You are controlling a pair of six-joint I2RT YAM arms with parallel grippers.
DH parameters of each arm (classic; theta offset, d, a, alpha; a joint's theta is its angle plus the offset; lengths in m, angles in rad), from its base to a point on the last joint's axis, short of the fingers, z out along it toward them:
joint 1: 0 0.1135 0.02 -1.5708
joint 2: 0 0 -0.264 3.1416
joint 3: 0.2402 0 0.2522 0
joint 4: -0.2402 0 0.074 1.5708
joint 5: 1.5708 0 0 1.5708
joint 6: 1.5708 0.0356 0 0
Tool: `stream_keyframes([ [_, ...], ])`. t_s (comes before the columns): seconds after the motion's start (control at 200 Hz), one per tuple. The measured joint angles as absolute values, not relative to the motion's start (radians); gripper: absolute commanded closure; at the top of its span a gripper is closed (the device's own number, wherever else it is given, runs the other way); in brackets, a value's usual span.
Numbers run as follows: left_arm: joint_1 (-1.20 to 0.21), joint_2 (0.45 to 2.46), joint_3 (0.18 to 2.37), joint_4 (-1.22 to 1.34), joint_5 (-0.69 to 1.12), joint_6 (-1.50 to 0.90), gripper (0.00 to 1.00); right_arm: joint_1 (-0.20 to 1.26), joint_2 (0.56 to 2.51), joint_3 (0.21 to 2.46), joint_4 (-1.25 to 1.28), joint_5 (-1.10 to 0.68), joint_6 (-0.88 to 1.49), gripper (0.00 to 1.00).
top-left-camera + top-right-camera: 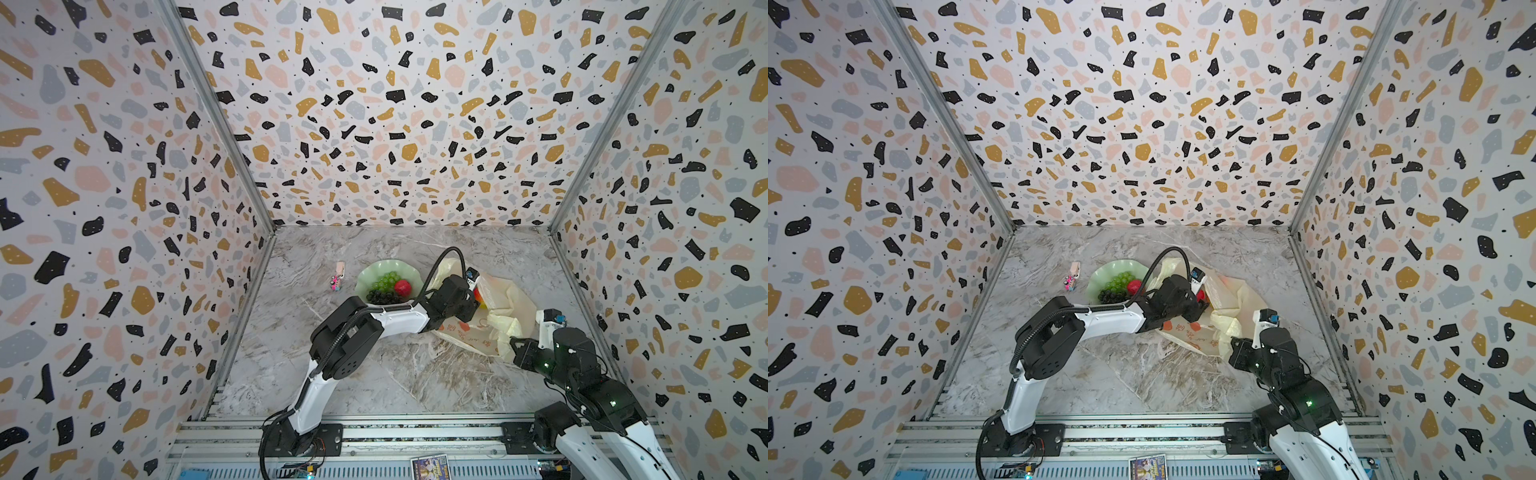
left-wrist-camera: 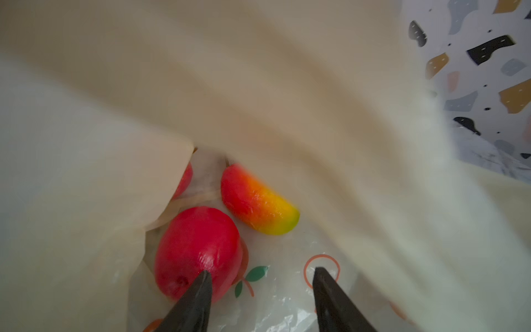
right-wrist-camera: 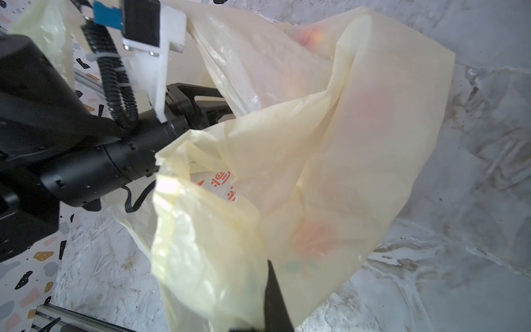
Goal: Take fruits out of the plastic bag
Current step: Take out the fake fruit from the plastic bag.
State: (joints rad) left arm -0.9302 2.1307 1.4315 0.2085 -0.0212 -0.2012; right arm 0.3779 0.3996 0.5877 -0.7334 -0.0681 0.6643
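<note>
The pale-yellow plastic bag [image 1: 507, 307] [image 1: 1229, 303] lies crumpled at the right of the table. My left gripper [image 2: 260, 274] reaches into its mouth and is open. One fingertip [image 2: 205, 276] lies over a red apple [image 2: 198, 247]; only bag film shows between the jaws. A red-yellow peach-like piece [image 2: 258, 201] lies just beyond, and another red fruit [image 2: 185, 179] is half hidden under a fold. My right gripper [image 1: 515, 345] [image 3: 267, 267] is shut on the near edge of the bag [image 3: 316, 143], holding it up. Green grapes [image 1: 388, 279], black grapes [image 1: 382, 296] and a red apple [image 1: 402, 286] sit in the plate.
The pale green wavy-rimmed plate [image 1: 368, 274] [image 1: 1100, 276] stands left of the bag, behind my left forearm. A tiny pink trinket [image 1: 336, 282] lies left of the plate. Patterned walls close in the left, right and back. A metal rail runs along the front edge.
</note>
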Motion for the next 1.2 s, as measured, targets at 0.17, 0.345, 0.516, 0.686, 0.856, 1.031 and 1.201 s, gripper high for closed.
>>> stream_keyframes([
  [0.17,-0.921,2.159,1.456,0.185,-0.067,-0.225,0.39,0.378,0.399,0.588,-0.733,-0.068,0.664,1.0],
  [0.345,-0.899,2.183,1.498,0.184,-0.095,-0.255,0.38,0.378,0.398,0.588,-0.733,-0.068,0.664,1.0],
  [0.516,-0.885,2.237,1.557,0.177,-0.096,-0.266,0.39,0.378,0.398,0.588,-0.733,-0.068,0.664,1.0],
  [0.686,-0.882,2.275,1.592,0.17,-0.078,-0.266,0.44,0.378,0.398,0.588,-0.733,-0.068,0.664,1.0],
  [0.856,-0.882,2.302,1.624,0.157,-0.045,-0.265,0.44,0.378,0.398,0.588,-0.733,-0.068,0.664,1.0],
  [1.031,-0.882,2.331,1.645,0.135,-0.042,-0.269,0.36,0.378,0.398,0.588,-0.733,-0.068,0.664,1.0],
  [1.201,-0.882,2.35,1.653,0.134,-0.044,-0.28,0.33,0.378,0.398,0.588,-0.733,-0.068,0.664,1.0],
])
